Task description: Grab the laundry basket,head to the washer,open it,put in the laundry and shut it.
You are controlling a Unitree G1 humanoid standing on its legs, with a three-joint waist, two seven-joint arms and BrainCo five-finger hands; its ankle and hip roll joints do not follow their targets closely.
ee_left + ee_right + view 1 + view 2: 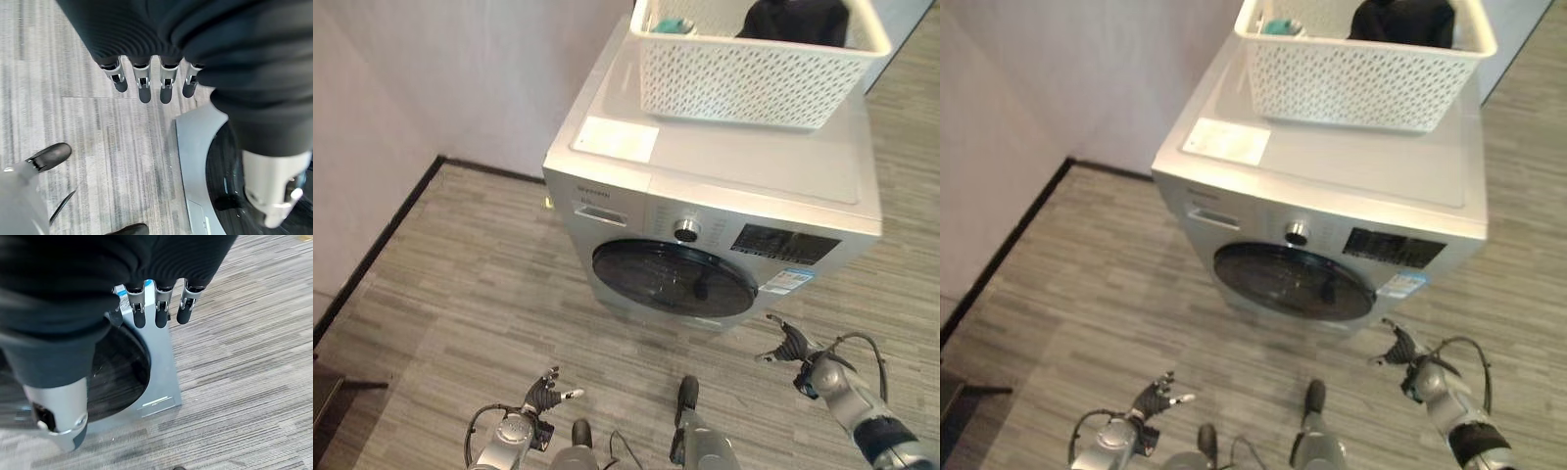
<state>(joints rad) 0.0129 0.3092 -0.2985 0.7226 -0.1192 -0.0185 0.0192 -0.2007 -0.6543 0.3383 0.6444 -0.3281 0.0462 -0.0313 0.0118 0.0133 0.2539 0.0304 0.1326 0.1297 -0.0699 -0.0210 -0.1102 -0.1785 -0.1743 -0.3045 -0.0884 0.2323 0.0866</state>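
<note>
The basket [759, 73] sits on the far part of the washer [724, 186] top, dark laundry [798, 20] at its far right, a teal item [674, 25] at far left. The round door [674, 278] is closed. Both hands hang empty, fingers relaxed: left hand [544, 394] near left over the floor [460, 294], right hand [791, 345] just right of the door. A white sheet [617, 138] lies on the washer's left.

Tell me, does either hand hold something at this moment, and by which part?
Nothing is held. The left hand and the right hand are open, low over the floor before the silver washing machine. The white perforated plastic laundry basket stands on top of it.
</note>
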